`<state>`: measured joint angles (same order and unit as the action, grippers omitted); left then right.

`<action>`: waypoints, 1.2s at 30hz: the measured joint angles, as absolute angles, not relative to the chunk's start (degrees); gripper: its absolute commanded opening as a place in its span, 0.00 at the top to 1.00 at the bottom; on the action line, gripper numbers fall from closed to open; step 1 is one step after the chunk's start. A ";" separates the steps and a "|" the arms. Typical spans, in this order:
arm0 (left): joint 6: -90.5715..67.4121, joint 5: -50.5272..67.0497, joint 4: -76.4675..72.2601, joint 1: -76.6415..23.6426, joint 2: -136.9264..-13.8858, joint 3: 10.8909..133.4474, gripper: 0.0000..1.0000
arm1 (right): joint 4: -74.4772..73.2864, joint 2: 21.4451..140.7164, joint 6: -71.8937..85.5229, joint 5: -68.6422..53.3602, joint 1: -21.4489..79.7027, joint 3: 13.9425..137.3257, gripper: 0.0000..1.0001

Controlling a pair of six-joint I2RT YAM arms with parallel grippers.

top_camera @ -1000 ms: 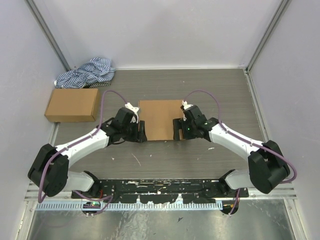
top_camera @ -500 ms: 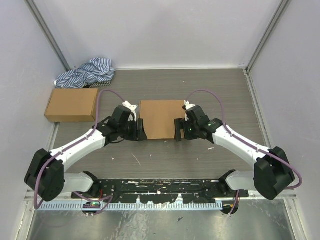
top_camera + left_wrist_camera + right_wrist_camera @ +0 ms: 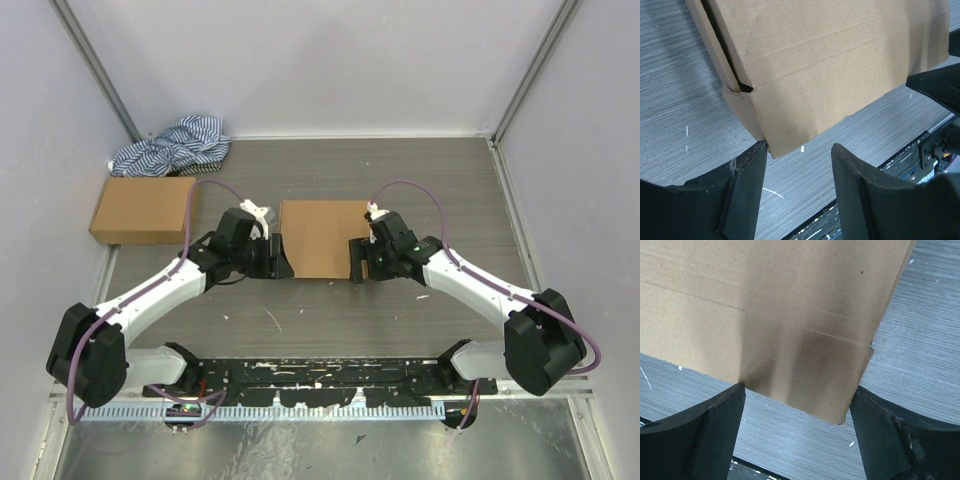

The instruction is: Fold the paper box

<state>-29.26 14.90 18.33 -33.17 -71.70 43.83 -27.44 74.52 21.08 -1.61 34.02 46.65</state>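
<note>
The paper box lay flat in the middle of the table, its broad top panel facing up and its near edge towards your arm bases. It looked light and fairly stiff to me: corrugated board that would hold its shape across a panel but give readily along the creases. It would probably slide on the smooth tabletop if pushed from one side only. The plain faces offered little to pinch, so I judged the best hold to be at an edge or corner, where the thin board could pass between the fingers. Your left wrist view showed a small gap at the near-left corner where the side wall met the front, a spot that might spring open if squeezed hard. Your left gripper had its fingers apart and held nothing, low over the table at that near-left corner. One finger was just beside the board, and I could not tell whether it touched. Your right gripper was likewise spread wide and empty, with the near-right corner lying between its fingers in the wrist view. Both arms reached forward and inward with their wrists angled down, mirroring each other on either side of the box. The sealed carton and the striped cloth sat close together at the far left.
</note>
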 measured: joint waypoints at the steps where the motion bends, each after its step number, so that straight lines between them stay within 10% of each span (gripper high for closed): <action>1: -29.30 15.20 18.31 -33.01 -71.70 43.83 0.40 | -27.49 74.54 21.08 -1.58 34.02 46.65 0.13; 36: -35.94 26.30 12.23 -29.71 -76.12 40.82 0.48 | -31.75 72.77 20.88 1.02 33.47 49.41 0.13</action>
<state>-35.94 26.30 12.23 -29.71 -76.12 40.82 -31.75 72.77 20.88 1.02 33.47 49.41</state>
